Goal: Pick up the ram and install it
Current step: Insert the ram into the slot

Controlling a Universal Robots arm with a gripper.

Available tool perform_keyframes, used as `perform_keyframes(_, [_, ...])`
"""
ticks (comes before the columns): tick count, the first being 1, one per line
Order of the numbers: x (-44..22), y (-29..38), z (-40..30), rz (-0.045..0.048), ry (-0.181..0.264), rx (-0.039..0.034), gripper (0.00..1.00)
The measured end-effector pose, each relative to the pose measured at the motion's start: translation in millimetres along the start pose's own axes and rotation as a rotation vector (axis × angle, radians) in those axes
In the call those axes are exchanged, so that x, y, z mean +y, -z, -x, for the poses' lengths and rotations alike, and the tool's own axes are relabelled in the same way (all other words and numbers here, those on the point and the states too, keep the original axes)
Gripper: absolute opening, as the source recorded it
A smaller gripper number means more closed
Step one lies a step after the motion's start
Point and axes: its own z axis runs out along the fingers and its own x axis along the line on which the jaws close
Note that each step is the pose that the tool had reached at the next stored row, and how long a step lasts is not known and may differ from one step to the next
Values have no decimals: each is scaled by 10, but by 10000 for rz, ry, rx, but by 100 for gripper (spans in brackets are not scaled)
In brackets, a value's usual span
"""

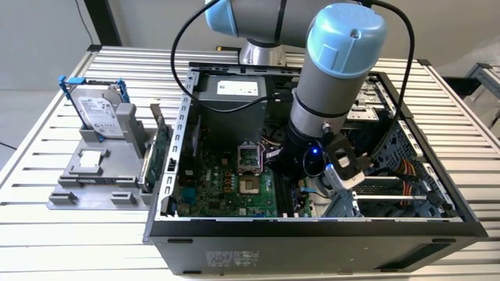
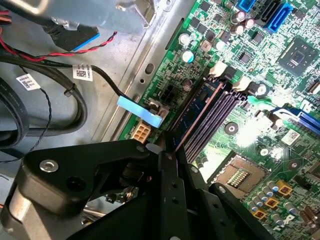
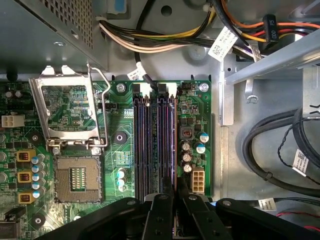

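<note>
The ram (image 2: 199, 109) is a dark blue stick standing on edge in the outermost of the memory slots (image 3: 152, 140) on the green motherboard (image 1: 226, 187), next to the board's edge. In the first wrist view the ram (image 3: 172, 142) runs as a thin line along that slot. My gripper (image 2: 172, 150) is down inside the computer case, its black fingers (image 3: 189, 197) shut on the middle of the ram. In the exterior view the arm's wrist (image 1: 312, 158) hangs over the right part of the board and hides part of the ram.
An open CPU socket (image 3: 75, 177) lies beside the slots. Cable bundles (image 3: 272, 150) and a metal drive bracket (image 3: 280, 60) crowd the case floor past the board's edge. Outside the case (image 1: 312, 228), a hard drive in a blue frame (image 1: 98, 114) and a green expansion card (image 1: 160, 155) stand on a grey rack.
</note>
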Motion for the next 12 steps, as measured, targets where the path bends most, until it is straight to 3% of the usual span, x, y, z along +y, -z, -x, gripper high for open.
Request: perform_keyframes(12, [0,-6,0,-1,0,2,0])
